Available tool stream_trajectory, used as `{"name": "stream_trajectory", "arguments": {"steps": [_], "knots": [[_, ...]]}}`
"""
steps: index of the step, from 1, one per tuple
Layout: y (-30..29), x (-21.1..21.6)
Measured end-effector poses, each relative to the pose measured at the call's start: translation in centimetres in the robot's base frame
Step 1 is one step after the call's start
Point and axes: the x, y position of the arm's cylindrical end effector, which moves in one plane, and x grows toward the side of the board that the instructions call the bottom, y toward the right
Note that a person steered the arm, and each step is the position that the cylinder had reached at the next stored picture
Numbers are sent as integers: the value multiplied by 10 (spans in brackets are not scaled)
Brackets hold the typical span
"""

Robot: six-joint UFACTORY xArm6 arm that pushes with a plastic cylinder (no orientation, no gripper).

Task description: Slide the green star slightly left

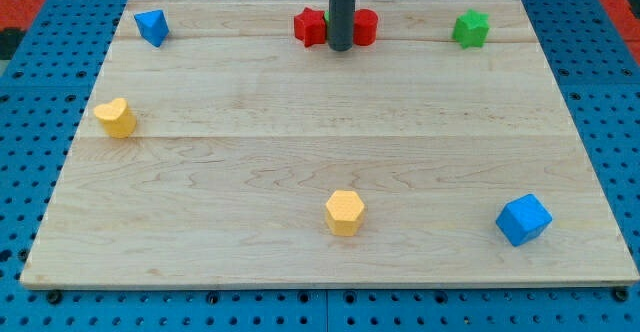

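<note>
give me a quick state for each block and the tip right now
green star: top right, untouched, apart from all others
my tip: at the view's top centre, between the two red blocks
red block: just left of tip
red block: just right of tip, partly hidden
blue block: top left
yellow block: left edge
yellow hexagon: bottom centre
blue cube: bottom right

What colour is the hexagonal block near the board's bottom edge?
Yellow: the hexagonal block shows plainly in the camera view, bottom centre.

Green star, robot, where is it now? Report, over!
My tip at the view's top, between two red blocks. Green star off to the view's right, untouched. One red block between.
</note>
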Motion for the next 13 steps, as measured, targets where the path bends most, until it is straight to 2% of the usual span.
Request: {"name": "stream_trajectory", "arguments": {"steps": [1,2,4,5,6,8,9,10,11,12,13], "knots": [[15,37],[67,72],[231,69],[284,41],[271,8],[138,-11],[115,-3],[155,24],[225,23],[262,-6],[244,-40]]}}
